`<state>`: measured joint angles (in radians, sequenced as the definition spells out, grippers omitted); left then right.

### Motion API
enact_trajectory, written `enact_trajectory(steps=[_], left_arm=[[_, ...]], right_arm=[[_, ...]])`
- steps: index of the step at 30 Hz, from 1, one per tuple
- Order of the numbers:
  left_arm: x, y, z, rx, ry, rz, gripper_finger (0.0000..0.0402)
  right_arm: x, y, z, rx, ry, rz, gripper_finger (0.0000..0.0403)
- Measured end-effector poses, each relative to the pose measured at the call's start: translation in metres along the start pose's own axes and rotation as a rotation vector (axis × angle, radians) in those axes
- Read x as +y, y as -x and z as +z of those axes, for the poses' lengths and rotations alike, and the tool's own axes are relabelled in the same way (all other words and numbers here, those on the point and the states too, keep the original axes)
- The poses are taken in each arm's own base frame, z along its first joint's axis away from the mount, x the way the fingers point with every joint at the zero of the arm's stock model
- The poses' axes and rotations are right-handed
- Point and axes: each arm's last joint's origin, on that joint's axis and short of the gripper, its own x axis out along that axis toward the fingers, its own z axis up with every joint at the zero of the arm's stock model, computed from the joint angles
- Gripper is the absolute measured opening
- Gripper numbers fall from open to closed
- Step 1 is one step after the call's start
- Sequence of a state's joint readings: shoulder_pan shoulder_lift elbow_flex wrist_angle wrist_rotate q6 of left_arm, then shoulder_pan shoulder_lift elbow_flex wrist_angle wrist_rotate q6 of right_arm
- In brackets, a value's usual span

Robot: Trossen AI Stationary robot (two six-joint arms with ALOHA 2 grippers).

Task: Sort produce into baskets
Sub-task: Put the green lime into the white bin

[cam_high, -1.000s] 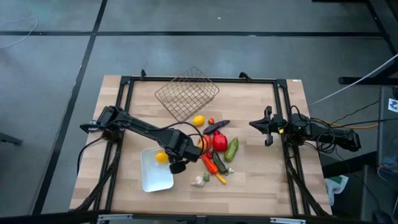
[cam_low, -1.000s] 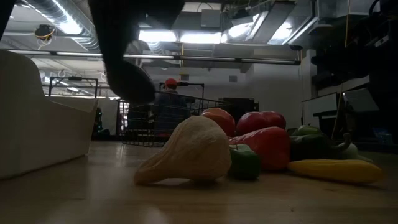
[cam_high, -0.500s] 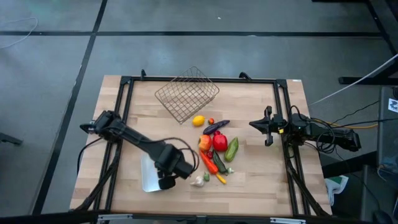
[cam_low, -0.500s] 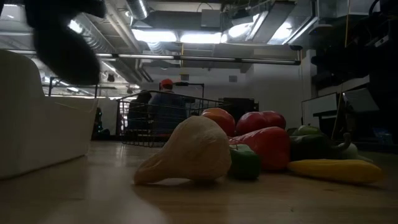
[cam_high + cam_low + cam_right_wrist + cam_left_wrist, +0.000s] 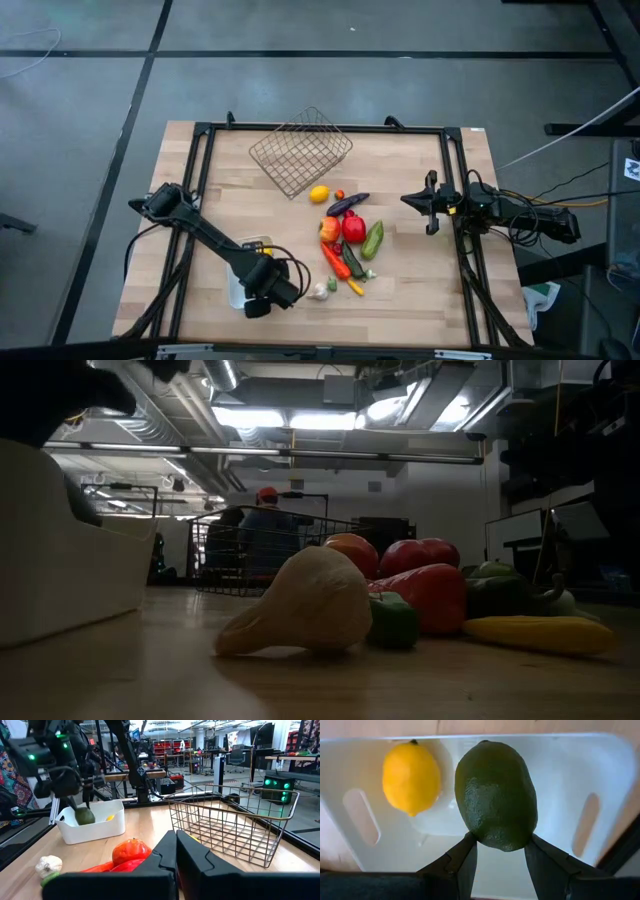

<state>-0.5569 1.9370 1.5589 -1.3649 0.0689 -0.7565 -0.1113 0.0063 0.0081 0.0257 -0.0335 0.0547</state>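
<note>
Left jaws (image 5: pixel 499 851): we see them clamped on a dark green avocado (image 5: pixel 496 794), pinched at its narrow end, so most of the fruit hangs out ahead of the tips.
Why held so: we judge the grip on one end leaves the body free to drop cleanly once the jaws part.
White tray (image 5: pixel 560 765): it lies directly past the jaws, its floor behind the avocado, so we take this as the release position.
Lemon (image 5: pixel 411 776): it rests on the tray floor just beside the avocado, apart from the jaws; the held fruit is offset from it, which we think keeps the two from knocking.
Left arm on the worktop (image 5: pixel 420 300): from above, its gripper (image 5: pixel 262 296) hangs over the tray's near end.
Right jaws (image 5: pixel 176 851): closed on nothing, parked at the right side of the worktop, pointing towards the pile.
Wire basket (image 5: pixel 235 822): it stands ahead of the right jaws and looks empty.
Remaining pile: a red pepper (image 5: pixel 352 228), a cucumber (image 5: pixel 373 238), an eggplant (image 5: pixel 347 204), a second lemon (image 5: pixel 319 194) and a garlic bulb (image 5: pixel 319 291) lie between the two grippers, unsorted.
Progress: we judge the sorting barely begun.
</note>
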Motion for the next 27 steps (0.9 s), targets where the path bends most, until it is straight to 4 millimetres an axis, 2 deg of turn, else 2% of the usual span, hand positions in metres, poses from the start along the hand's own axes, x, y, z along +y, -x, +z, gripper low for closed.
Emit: enact_trajectory(steps=[9, 27], left_arm=[[0.008, -0.020, -0.004, 0.063, 0.023, 0.062, 0.0155], [0.017, -0.019, 0.005, 0.065, 0.040, 0.051, 0.0155]], right_arm=[[0.000, 0.000, 0.000, -0.001, 0.000, 0.001, 0.0012], [0.000, 0.000, 0.000, -0.001, 0.000, 0.003, 0.0012]])
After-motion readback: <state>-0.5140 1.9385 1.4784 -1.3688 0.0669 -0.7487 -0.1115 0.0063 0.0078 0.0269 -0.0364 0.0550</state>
